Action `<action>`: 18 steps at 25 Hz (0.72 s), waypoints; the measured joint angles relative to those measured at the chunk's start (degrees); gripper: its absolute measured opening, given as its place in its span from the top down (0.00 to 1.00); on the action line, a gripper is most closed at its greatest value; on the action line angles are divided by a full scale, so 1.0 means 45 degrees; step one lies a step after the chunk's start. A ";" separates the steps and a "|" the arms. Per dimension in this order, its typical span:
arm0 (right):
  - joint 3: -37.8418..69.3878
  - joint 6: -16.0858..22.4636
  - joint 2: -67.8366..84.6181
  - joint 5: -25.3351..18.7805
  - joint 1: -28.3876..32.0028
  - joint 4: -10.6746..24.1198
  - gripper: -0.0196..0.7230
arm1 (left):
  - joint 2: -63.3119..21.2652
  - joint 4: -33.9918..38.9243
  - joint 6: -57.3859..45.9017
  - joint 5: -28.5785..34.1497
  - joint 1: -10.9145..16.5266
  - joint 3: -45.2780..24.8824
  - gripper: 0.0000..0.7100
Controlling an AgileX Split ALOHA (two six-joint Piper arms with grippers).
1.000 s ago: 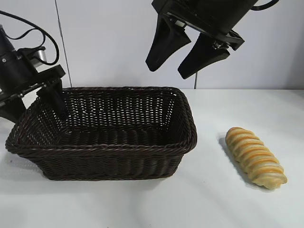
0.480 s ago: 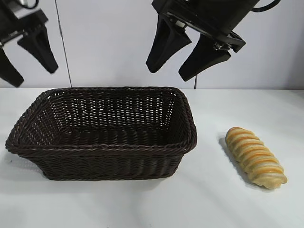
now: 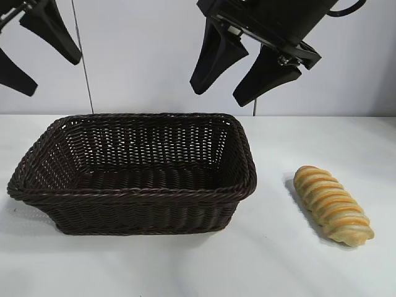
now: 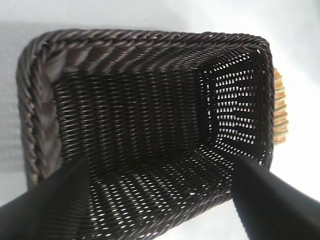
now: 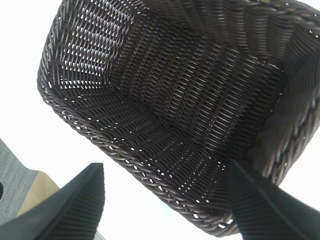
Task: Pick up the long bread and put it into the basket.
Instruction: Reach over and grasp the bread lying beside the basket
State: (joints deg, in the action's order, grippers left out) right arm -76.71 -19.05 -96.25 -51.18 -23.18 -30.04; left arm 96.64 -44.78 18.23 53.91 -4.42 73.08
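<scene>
The long bread (image 3: 333, 205), golden-tan with orange-brown twisted stripes, lies on the white table to the right of the basket. A sliver of it shows past the basket's far wall in the left wrist view (image 4: 280, 114). The dark brown wicker basket (image 3: 133, 189) stands left of centre and is empty; it fills both wrist views (image 4: 150, 45) (image 5: 130, 165). My right gripper (image 3: 218, 94) hangs open and empty high above the basket's back right corner. My left gripper (image 3: 52, 75) is open and empty, raised high at the top left above the basket's left end.
The white table (image 3: 297, 266) runs around the basket and bread. A plain white wall stands behind, with a thin dark vertical line (image 3: 83, 68) at the left.
My left gripper has risen from inside the basket's left end to high above it. The right gripper, the basket and the bread have stayed put.
</scene>
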 joint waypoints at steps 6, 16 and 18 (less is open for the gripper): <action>0.0000 0.0000 0.0000 0.0000 0.0000 0.0000 0.29 | 0.0745 -0.0080 0.0020 -0.0046 -0.0366 -0.0015 0.20; 0.0000 0.0000 0.0000 -0.0009 0.0000 0.0010 0.29 | 0.0847 -0.0110 0.0030 -0.0598 -0.0901 -0.0015 0.20; 0.0000 0.0000 0.0000 -0.0009 0.0000 0.0059 0.29 | 0.0847 -0.0110 0.0030 -0.0603 -0.0901 -0.0015 0.20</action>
State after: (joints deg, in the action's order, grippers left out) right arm -76.71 -19.05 -96.25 -51.22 -23.18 -29.77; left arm 100.45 -45.28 18.36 51.20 -8.47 73.01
